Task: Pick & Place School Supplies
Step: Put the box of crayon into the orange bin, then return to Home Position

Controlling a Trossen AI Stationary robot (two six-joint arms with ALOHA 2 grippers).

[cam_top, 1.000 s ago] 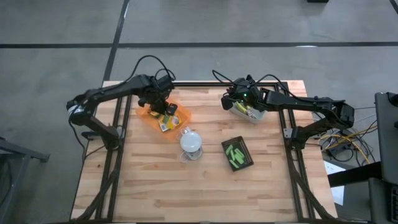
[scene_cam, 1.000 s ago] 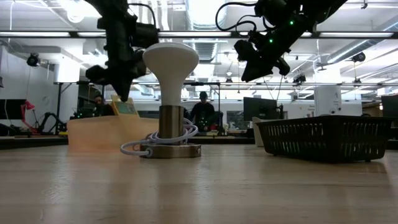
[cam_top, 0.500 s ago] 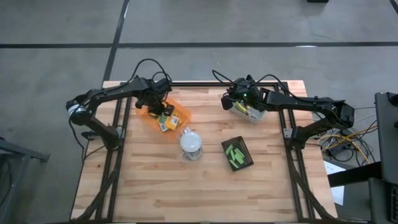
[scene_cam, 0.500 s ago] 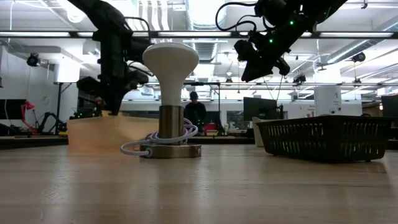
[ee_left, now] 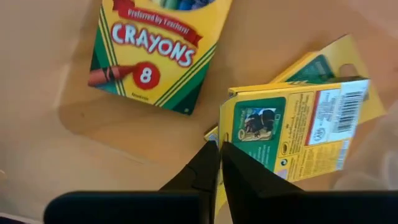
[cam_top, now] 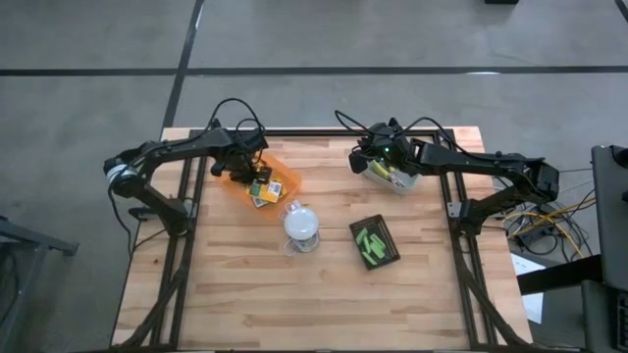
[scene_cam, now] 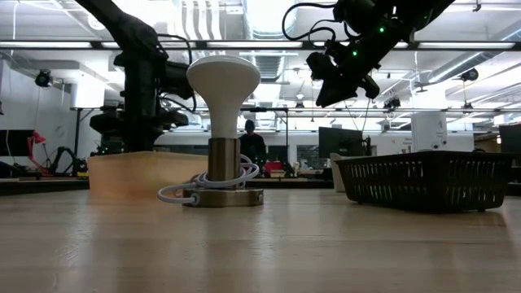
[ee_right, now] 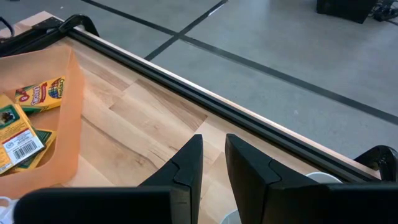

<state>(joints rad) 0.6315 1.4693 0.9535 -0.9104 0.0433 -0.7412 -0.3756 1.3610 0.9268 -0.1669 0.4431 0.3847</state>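
Observation:
An orange tray point(cam_top: 285, 181) at the table's far left holds yellow-and-green crayon boxes. One lies face up point(ee_left: 155, 50). Another shows its barcode side point(ee_left: 292, 134) and lies over a third box point(ee_left: 323, 65). My left gripper point(ee_left: 219, 152) points down into the tray, starting to open at the barcode-side box. The orange tray wall point(scene_cam: 130, 172) hides its fingers in the low view. My right gripper point(ee_right: 213, 149) hangs over the table's far right by a grey tray point(cam_top: 392, 179), its fingers slightly apart with nothing between them. My left gripper is just opening by the barcode-side crayon box, at its short end's edge point(ee_left: 229, 140), near a corner. The fingers come from above, pointing down. The box sits low in the orange tray, lying over another box; whether it rests on that box, I cannot tell.
A white domed lamp on a metal base point(cam_top: 302, 224) stands mid-table, a coiled cord around its foot point(scene_cam: 191, 191). A black tray with green items point(cam_top: 374, 242) lies to its right. A dark frame rail point(ee_right: 205, 106) runs along the far edge. People stand in the room behind.
My left gripper has gone down into the orange tray, and is now starting to open at the crayon box. In the low view the box hung above the tray wall a second ago and is now hidden behind it.

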